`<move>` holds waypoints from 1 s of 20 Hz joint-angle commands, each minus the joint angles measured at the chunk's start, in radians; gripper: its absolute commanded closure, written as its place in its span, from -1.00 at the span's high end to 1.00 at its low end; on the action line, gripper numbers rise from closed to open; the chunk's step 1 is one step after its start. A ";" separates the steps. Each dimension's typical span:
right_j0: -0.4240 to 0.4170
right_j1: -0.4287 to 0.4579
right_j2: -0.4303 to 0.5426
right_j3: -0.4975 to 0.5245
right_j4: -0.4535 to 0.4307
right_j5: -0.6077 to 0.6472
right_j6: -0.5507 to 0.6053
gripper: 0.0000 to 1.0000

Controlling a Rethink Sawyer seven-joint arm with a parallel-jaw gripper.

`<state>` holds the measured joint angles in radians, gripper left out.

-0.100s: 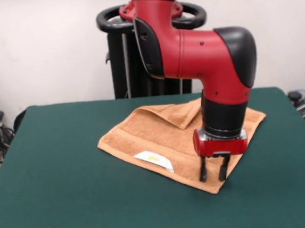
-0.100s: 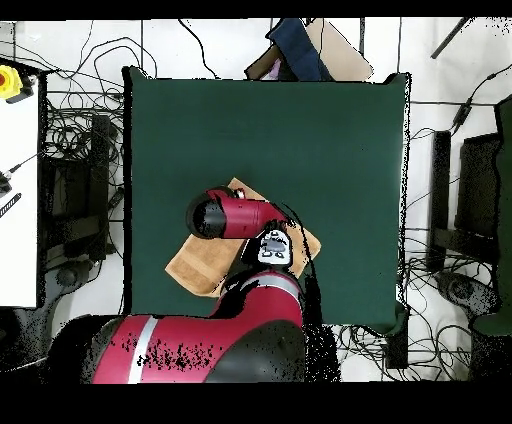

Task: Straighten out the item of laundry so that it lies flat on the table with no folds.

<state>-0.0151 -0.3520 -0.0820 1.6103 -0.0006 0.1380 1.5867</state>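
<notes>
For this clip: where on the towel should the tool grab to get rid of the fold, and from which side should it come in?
Probably the tip of the folded-over flap on the towel, which lies doubled onto the cloth. Come straight down from above and pinch that loose corner, then draw it outward toward the table's far edge. The tool now stands open at the near corner, away from the fold.

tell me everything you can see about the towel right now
The towel is orange-tan terry with woven border bands and a white tag with a yellow mark near its front edge. It lies askew on the green table, mostly spread, but its far corner is folded back over itself. The open gripper stands at its near corner, its tips down at the cloth.
</notes>
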 commanded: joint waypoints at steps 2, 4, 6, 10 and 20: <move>0.043 0.137 -0.007 -0.025 0.015 0.019 0.177 -1.00; 0.058 0.133 -0.026 -0.039 0.031 0.009 0.195 -1.00; 0.049 0.132 -0.028 -0.060 0.027 -0.020 0.189 -1.00; -0.008 0.177 0.002 -0.145 0.014 -0.111 0.165 -1.00; -0.028 0.236 0.109 -0.269 0.085 -0.142 0.202 -1.00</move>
<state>0.0109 -0.3291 -0.1099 1.5542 -0.0006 0.1721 1.5867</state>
